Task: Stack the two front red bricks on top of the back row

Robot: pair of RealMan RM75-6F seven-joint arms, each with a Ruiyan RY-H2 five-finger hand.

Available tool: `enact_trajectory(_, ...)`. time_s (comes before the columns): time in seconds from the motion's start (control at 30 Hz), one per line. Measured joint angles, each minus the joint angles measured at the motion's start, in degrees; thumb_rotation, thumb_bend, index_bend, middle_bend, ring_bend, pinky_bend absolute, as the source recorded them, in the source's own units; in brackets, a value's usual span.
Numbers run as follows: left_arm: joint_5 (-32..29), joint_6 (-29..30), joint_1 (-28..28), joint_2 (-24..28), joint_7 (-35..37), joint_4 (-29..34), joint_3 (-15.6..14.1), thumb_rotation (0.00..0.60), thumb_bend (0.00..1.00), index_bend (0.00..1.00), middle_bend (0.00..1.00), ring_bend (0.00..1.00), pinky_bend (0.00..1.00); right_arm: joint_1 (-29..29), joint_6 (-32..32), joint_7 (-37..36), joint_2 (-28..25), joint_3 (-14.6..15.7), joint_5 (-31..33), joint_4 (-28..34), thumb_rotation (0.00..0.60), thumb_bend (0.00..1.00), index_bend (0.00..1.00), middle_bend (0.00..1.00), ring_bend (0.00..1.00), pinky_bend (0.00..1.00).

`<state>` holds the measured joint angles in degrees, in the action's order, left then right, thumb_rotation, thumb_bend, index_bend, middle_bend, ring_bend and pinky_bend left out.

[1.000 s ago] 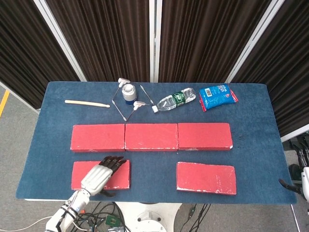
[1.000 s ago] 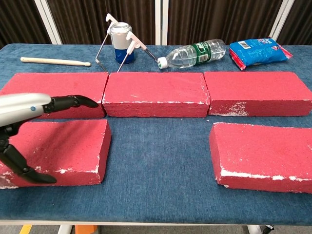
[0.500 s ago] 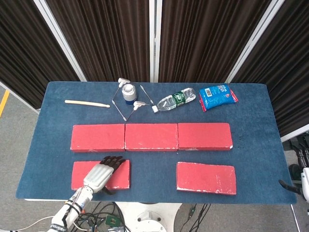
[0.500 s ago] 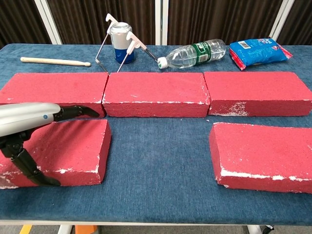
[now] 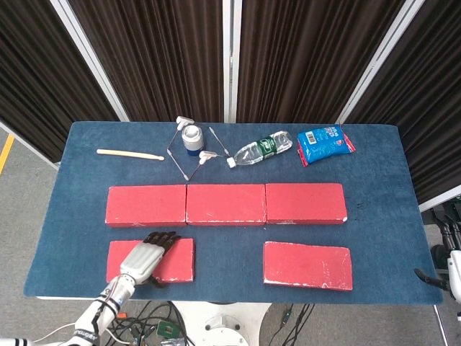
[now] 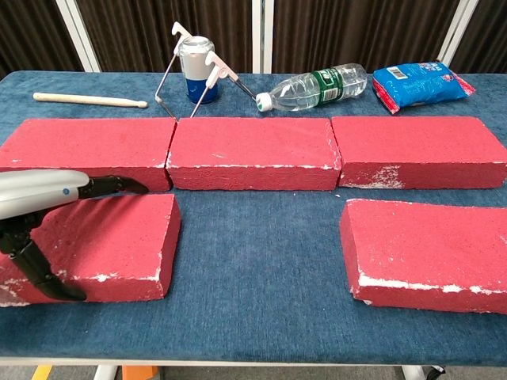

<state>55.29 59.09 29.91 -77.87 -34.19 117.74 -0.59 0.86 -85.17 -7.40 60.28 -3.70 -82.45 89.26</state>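
Left hand fingers spread over the top of the front-left brick, thumb down its near face — visible in both views — brick lower left of frame, long axis left-right.

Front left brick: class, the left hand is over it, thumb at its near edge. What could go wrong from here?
1. The left hand spans only the middle of the front left brick, so a lift may tilt it.
2. The back left brick lies close behind; the fingers could catch it.
3. Chipped edges may crumble under the grip.
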Motion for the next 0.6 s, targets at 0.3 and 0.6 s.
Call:
enact_trajectory(0.3, -0.51, -0.32, 0.95, 0.45, 3.17, -1.16, 0.09, 0.6, 0.0, 0.01, 0.0, 0.0, 0.0, -0.02, 0.08, 0.05, 0.28, 0.03, 0.02, -0.18, 0.6, 0.0, 0.0, 0.0, 0.0, 0.0)
enact_trajectory(0.6, -1.9, -1.23, 1.96, 0.38, 5.41, -2.35, -0.2, 0.6, 0.0, 0.01, 0.02, 0.04, 0.0, -0.02, 0.18, 0.0, 0.24, 0.03, 0.07, -0.22, 0.6, 0.0, 0.0, 0.0, 0.0, 0.0)
